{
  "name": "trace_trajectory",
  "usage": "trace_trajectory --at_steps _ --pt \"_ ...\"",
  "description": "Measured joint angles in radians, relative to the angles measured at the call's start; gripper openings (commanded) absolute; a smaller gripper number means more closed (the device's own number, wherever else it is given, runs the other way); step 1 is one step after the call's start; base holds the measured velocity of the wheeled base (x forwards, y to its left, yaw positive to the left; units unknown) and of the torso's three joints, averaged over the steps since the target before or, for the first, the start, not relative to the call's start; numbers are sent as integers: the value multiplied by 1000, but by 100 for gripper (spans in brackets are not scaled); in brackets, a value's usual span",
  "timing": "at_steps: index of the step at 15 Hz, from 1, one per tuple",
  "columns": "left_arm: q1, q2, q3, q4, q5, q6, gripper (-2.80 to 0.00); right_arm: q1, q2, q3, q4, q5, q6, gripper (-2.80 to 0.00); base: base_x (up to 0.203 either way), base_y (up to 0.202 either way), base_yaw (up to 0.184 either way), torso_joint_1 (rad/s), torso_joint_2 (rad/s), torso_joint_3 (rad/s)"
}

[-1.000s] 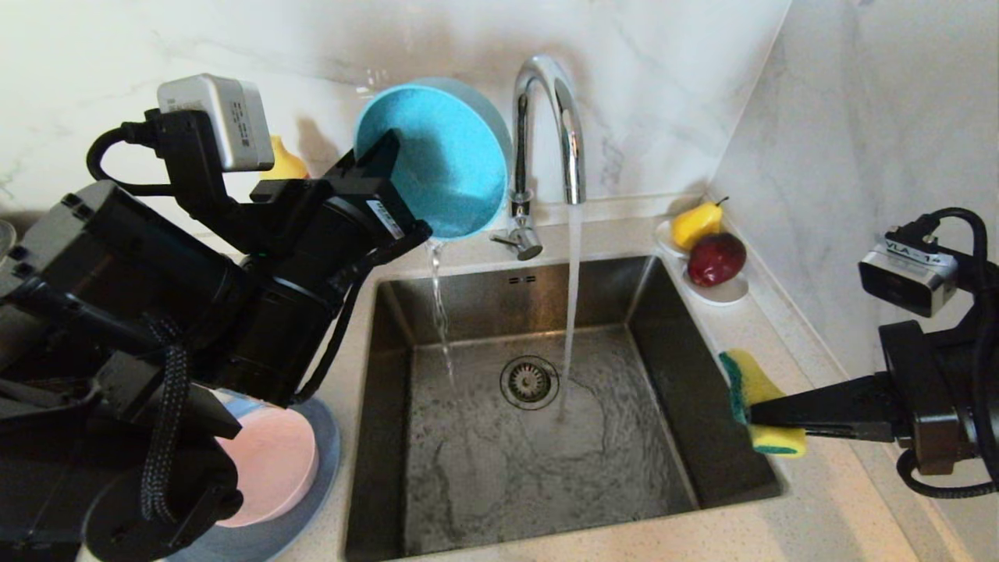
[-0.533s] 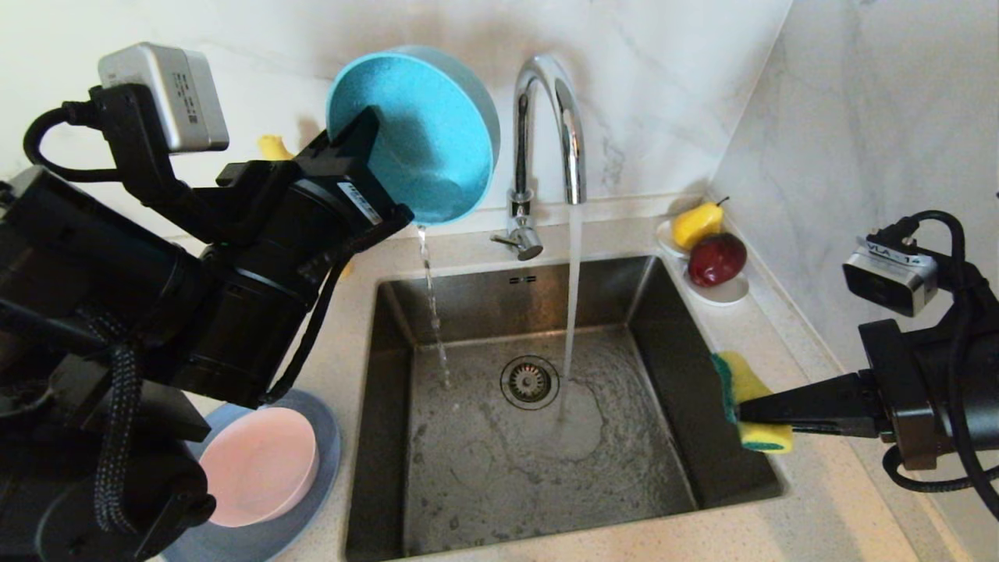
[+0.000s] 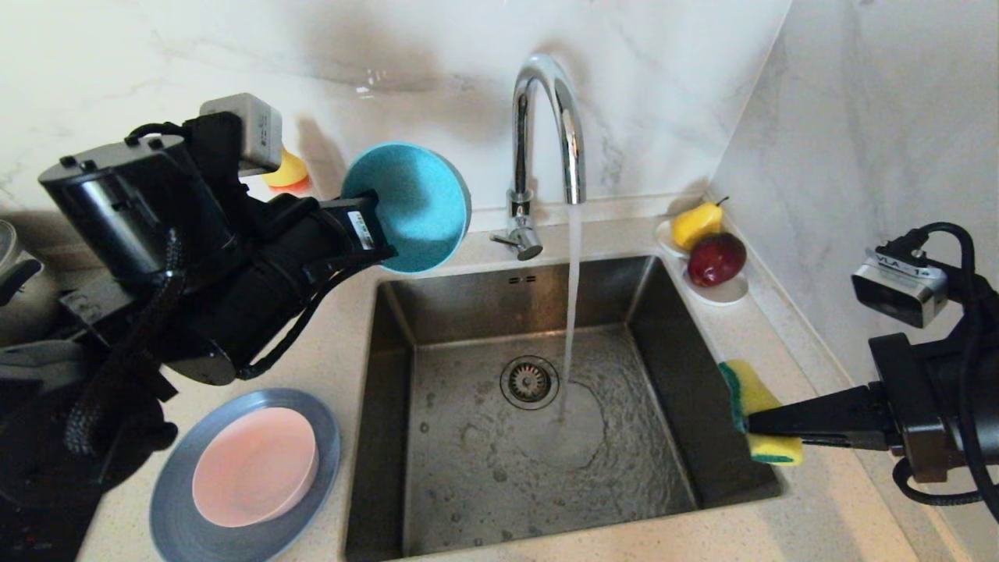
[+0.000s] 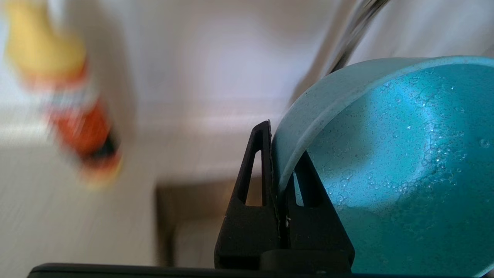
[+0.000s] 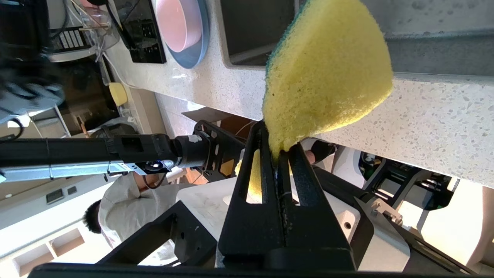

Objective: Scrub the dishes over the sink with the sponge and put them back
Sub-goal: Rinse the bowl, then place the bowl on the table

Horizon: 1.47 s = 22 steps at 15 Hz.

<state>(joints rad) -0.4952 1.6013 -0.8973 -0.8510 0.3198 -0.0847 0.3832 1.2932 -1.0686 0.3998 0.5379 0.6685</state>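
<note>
Three dishes: one teal bowl [image 3: 412, 204] clamped by the left gripper [image 3: 373, 230] above the sink's [image 3: 538, 460] back-left corner, one pink bowl [image 3: 255, 466] nested in one blue-grey plate [image 3: 175, 499] at the surface's [image 3: 812, 507] front-left edge. One sponge [image 3: 759, 414] (green face sinkward) is pinched in the right gripper [image 3: 753, 427] over the sink's right rim. Marble walls [image 3: 858, 117] meet to the right of the running tap [image 3: 546, 133].

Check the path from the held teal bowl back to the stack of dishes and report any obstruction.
Nothing visible blocks it. The left tool grips the teal bowl above the counter behind the sink's left corner; the pink bowl on the blue-grey plate lies open below.
</note>
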Motion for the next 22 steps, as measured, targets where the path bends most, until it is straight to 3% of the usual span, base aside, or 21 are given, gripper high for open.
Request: trace_trajectory --at_steps 4,7,10,12,14,17,22 --pt "111 -56 -352 650 44 -252 -280 -11 -18 7 5 0 0 -280 0 0 0 0 0 0" --pt "272 -93 -592 1122 27 -452 -280 -13 -31 22 8 0 -2 -280 0 0 0 0 0 0" --pt "461 -130 -671 1397 0 -563 -280 -16 -39 42 7 -1 -18 -280 0 0 0 0 0 0" --pt "584 -148 -686 1479 -19 -609 -280 -17 -41 61 2 -1 -29 -280 0 0 0 0 0 0" --pt "713 -155 -682 1494 -54 -623 -280 -17 -39 70 2 -1 -42 -280 0 0 0 0 0 0" --pt "893 -106 -667 1493 -163 -633 -280 -15 -32 73 -1 3 -46 -280 0 0 0 0 0 0" --pt "1005 100 -640 1422 -205 -703 -280 -15 -24 80 -22 21 -46 -280 0 0 0 0 0 0"
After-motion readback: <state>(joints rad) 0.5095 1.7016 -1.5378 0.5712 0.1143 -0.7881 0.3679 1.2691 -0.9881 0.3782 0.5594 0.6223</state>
